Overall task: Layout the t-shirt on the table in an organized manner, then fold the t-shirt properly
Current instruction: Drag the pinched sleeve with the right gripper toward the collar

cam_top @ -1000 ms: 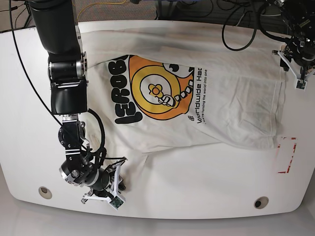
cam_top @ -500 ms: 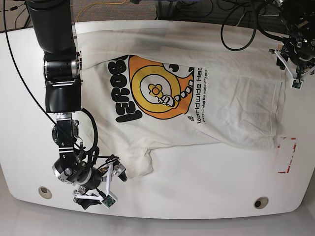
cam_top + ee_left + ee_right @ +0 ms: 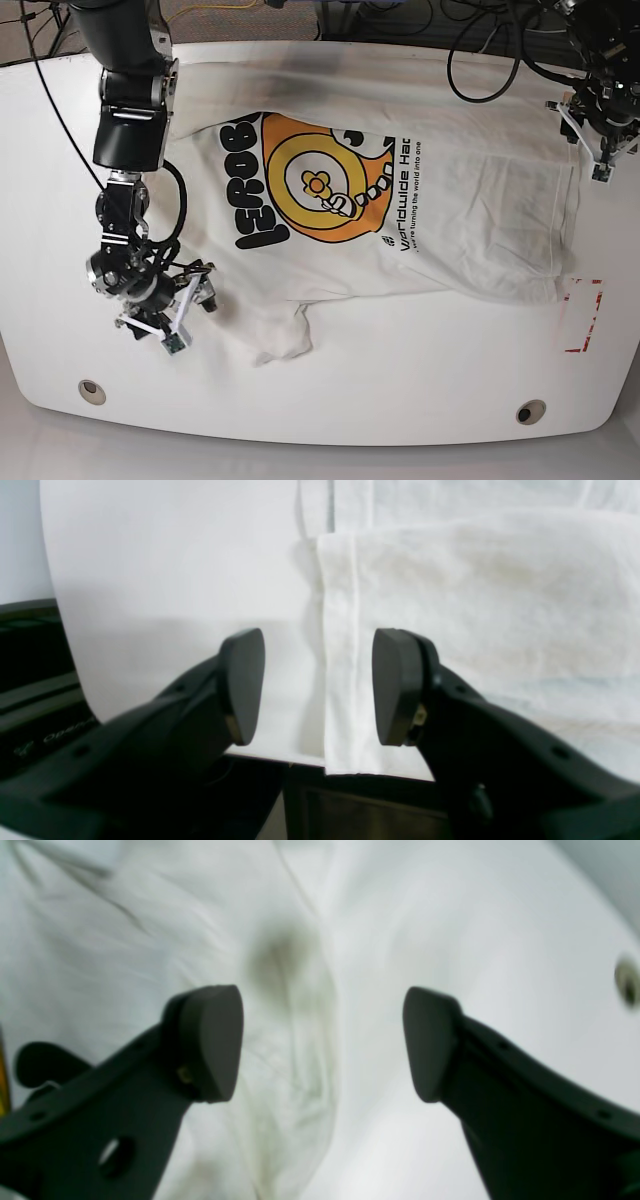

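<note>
White and rounded at its edges, the tabletop (image 3: 400, 370) carries one t-shirt (image 3: 470, 200), two round grommet holes (image 3: 91, 390) along the near edge, and one red tape rectangle (image 3: 583, 315) near the right side. One t-shirt only: it lies spread across the far and middle part, graphic up, with one sleeve bunched toward the near left.

Two arms are in the scene. The left gripper (image 3: 317, 687) sits at the far right corner, jaws apart with nothing between them but the shirt's hemmed edge lying on the tabletop below. The right gripper (image 3: 322, 1042) hangs at the left side beside the bunched sleeve, jaws wide and holding nothing.

A second ago the right gripper was higher, near the front edge; the sleeve was already out toward the near edge, and the jaws have since opened. The left gripper has barely shifted.
</note>
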You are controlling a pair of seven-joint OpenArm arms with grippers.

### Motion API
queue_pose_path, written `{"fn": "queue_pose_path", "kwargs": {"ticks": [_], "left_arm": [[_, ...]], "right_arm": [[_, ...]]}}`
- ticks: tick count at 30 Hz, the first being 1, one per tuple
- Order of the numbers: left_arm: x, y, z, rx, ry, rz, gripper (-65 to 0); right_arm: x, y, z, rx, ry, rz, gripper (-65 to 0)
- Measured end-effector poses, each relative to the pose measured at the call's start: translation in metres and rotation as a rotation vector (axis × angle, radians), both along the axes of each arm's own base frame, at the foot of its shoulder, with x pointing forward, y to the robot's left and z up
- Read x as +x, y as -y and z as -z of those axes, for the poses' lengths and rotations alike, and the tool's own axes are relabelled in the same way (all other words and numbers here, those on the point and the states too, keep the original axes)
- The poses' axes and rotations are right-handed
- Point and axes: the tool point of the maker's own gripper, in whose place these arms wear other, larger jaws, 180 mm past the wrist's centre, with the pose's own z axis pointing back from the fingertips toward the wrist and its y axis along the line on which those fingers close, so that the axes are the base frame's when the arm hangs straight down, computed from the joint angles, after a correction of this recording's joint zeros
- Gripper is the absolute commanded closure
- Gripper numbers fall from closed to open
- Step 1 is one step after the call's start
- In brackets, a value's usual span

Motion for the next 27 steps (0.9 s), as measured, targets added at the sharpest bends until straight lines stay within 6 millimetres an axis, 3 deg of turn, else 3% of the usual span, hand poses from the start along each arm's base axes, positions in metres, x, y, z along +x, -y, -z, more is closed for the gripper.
{"fn": "queue_pose_path", "kwargs": {"ticks": [15, 22, 27], "left_arm": [[0.006, 0.010, 0.002, -0.012, 0.001, 0.035, -30.7], [0.006, 0.011, 0.003, -0.015, 0.001, 0.039, -30.7], [0.006, 0.011, 0.003, -0.014, -0.001, 0.039, -30.7]], "right_arm": [[-0.027, 0.021, 0.031, 0.117, -0.014, 0.108, -40.9], [-0.042, 0.034, 0.061, 0.199, -0.047, 0.179, -40.9], [-0.049, 0.031, 0.081, 0.259, -0.059, 0.198, -40.9]]}}
